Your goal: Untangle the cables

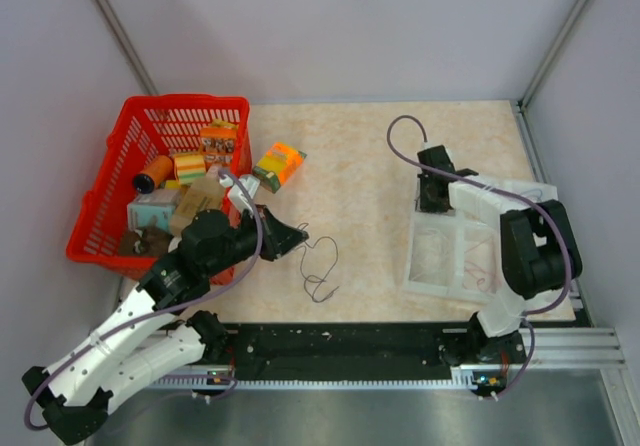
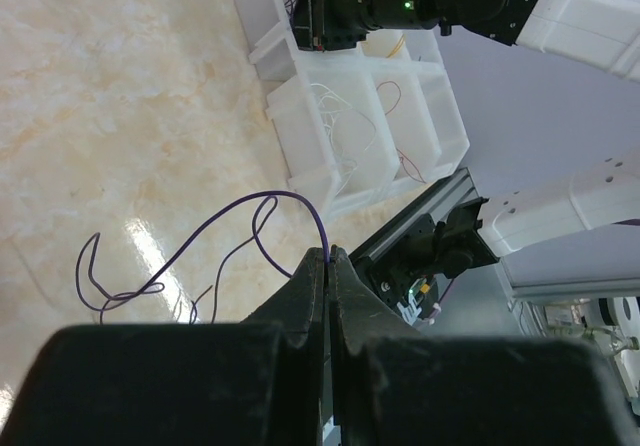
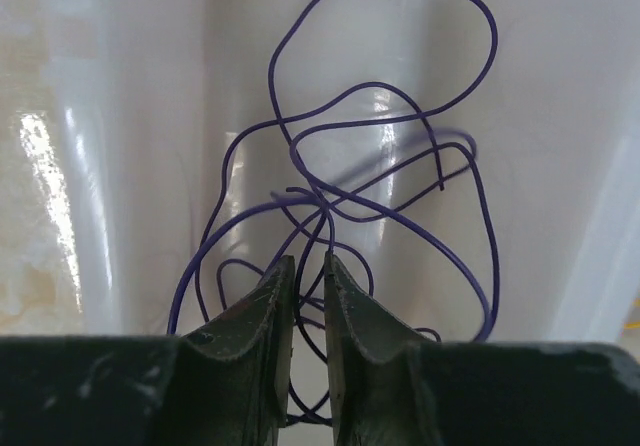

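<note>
One thin purple wire (image 2: 215, 221) on the table (image 2: 120, 86) is clamped by the left gripper (image 2: 328, 256). A purple tangle (image 3: 331, 204) in the white plastic tray (image 3: 140, 116) is straddled by the right gripper (image 3: 310, 261), hold unclear. Sorting is midway, and slow drawing-out is needed.

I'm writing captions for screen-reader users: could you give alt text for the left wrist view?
The left gripper, jaws shut, pinches a thin purple cable that arcs away and lies in loose loops on the beige table. Beyond stands a white divided tray holding more thin wires, with the right arm reaching over it.
</note>
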